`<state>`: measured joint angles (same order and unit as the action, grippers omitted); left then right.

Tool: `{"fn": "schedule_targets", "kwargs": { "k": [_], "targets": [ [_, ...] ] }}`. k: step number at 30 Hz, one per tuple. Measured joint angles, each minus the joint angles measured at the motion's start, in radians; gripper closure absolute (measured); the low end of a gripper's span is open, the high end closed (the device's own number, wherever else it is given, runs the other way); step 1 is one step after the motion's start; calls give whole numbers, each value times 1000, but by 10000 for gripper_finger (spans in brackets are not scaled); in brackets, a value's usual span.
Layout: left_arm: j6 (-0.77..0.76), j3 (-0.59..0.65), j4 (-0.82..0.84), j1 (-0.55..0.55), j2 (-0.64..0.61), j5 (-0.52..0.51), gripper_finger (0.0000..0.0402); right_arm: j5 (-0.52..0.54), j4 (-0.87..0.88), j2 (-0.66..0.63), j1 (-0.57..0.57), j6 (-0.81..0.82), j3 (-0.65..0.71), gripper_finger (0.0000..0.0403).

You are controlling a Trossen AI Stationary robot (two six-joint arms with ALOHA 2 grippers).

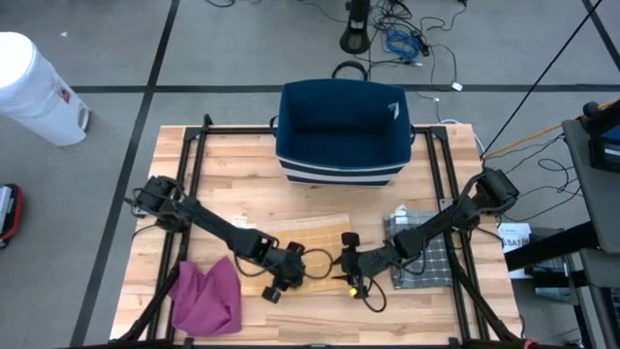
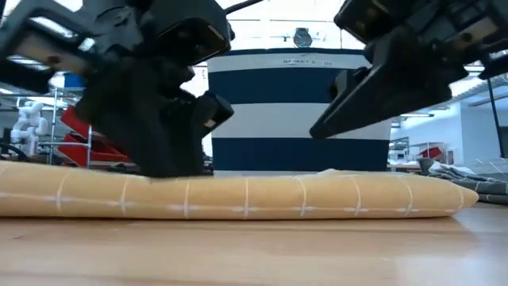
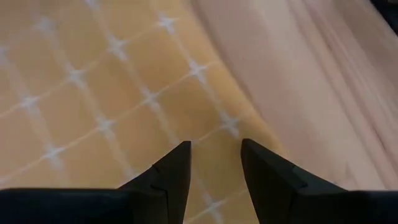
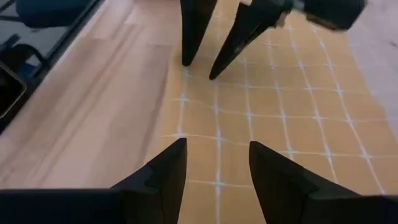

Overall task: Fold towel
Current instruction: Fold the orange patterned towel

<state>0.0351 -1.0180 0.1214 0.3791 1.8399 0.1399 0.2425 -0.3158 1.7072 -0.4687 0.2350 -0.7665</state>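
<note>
The yellow towel [image 1: 291,248] with a white grid lies flat on the wooden bench [image 1: 223,155], near the front edge, in front of the navy basket [image 1: 344,131]. The left claw [image 3: 213,163] is low over the towel with its fingers apart and nothing between them. The right claw [image 4: 217,163] faces it from the other side, also apart above the cloth. A purple cloth [image 1: 206,296] lies at the front left and a grey checked cloth [image 1: 423,254] at the right.

Parted left pincer [image 3: 214,163] over yellow towel [image 3: 93,93]
</note>
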Motion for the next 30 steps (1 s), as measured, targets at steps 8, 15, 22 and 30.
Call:
{"fn": "schedule_targets", "kwargs": {
  "k": [8,15,22,30],
  "targets": [
    [-3,-6,-30,28,83,-98,252,11,-25,79,-5,-2,1,243],
    [-3,-3,-43,26,73,-107,252,-8,-15,129,-6,42,1,243],
    [26,-3,-72,12,75,-118,252,2,183,121,-3,110,-8,243],
    [62,1,-257,-27,77,-183,252,49,382,30,-3,129,-2,243]
  ]
}}
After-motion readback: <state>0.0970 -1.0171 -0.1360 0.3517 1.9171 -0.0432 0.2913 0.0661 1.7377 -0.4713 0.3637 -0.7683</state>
